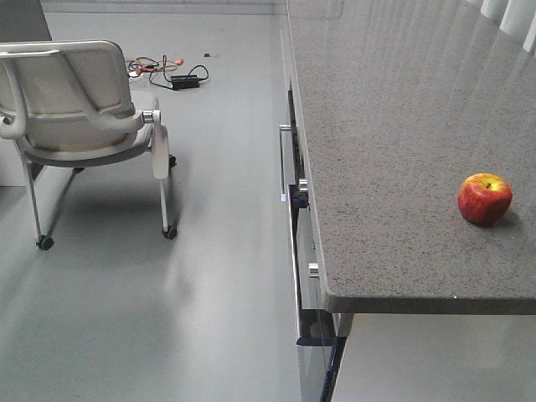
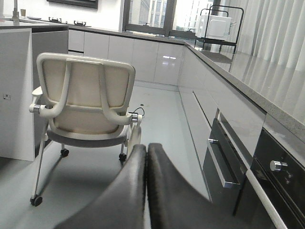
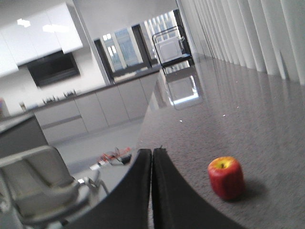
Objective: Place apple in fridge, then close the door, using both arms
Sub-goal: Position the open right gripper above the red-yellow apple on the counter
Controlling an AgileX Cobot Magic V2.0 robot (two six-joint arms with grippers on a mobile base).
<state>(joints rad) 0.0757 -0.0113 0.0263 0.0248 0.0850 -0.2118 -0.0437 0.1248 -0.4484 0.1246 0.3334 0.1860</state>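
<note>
The apple (image 1: 484, 198) sits upright on the grey speckled counter (image 1: 394, 126), close to the counter's front edge. It is red with a yellow patch around the stem, and nothing touches it. The right gripper (image 3: 152, 153) hangs by the counter's left edge, to the left of the apple and clear of it. Its two dark fingers (image 3: 138, 191) are pressed together with only a thin seam between them, and they hold nothing. The left gripper (image 2: 146, 150) is off the counter, out over the floor alongside the counter's cabinet front, its own fingers (image 2: 124, 195) likewise flat against each other and empty. Below the counter, silver drawer handles (image 1: 286, 128) and round knobs (image 1: 302, 186) stick out from the cabinet face. A white chair (image 1: 75, 109) on casters stands on the floor well apart from the counter, its back turned toward the cameras. A tangle of cables (image 1: 167, 74) lies on the floor, about as far out from the counter as the chair. At the counter's far end a black wire rack (image 2: 217, 24) holds a white appliance, and pale curtains (image 3: 248, 33) hang along the counter's back edge.
</note>
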